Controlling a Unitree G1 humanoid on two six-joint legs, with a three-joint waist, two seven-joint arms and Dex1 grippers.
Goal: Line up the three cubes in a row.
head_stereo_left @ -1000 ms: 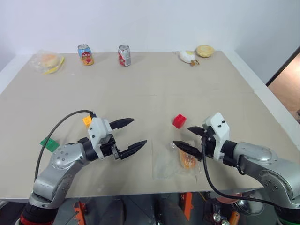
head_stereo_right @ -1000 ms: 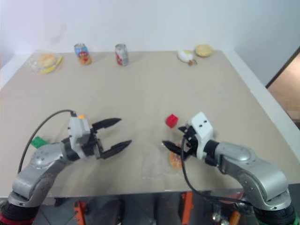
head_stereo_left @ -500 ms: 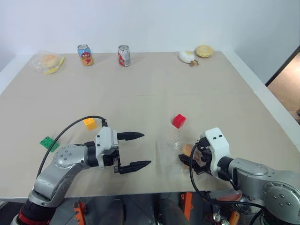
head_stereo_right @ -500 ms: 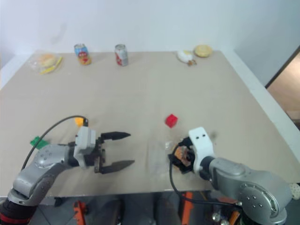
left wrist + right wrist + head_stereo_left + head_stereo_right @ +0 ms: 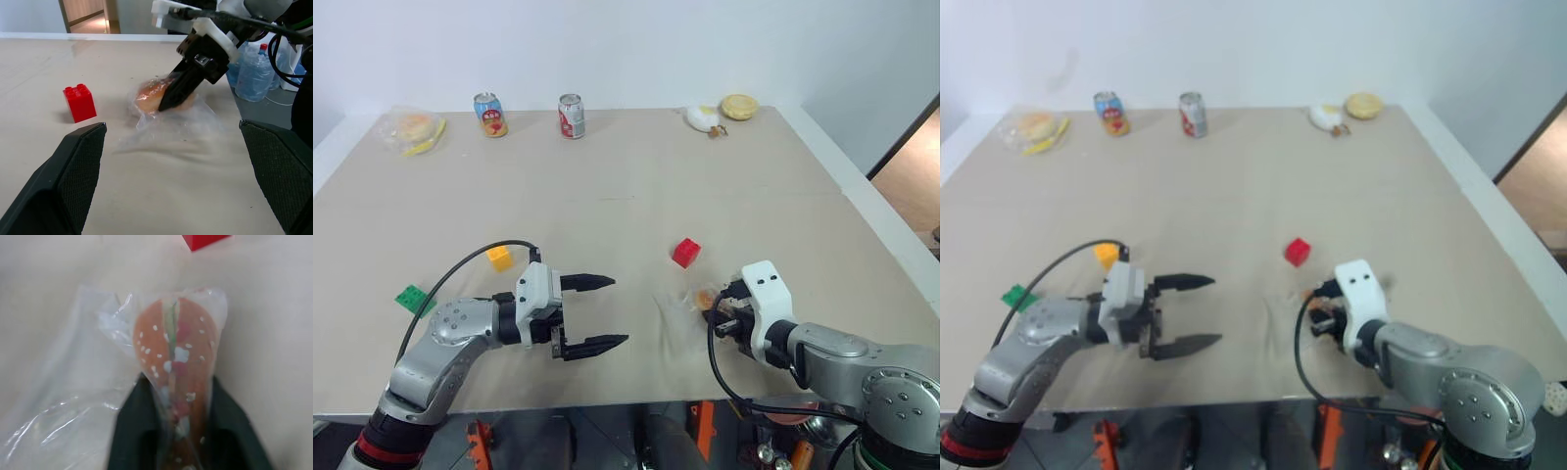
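The right gripper (image 5: 717, 308) is pinched on a sesame burger bun in a clear plastic wrapper (image 5: 177, 363), not on a cube; the small red studded plastic block (image 5: 686, 253) sits on the beige table (image 5: 636, 166) just beyond its fingertips and slightly toward the left arm, so the right arm is nearer to it. The left gripper (image 5: 605, 312) hangs spread wide and empty, pointing across at the right one; the yellow studded block (image 5: 499, 258) lies just behind its wrist, the green one (image 5: 411, 298) farther out beside its forearm.

3 cubes (image 5: 686, 253) apart mid-table, wrapped bun (image 5: 161, 95) beside 1, 2 cans (image 5: 572, 116) behind
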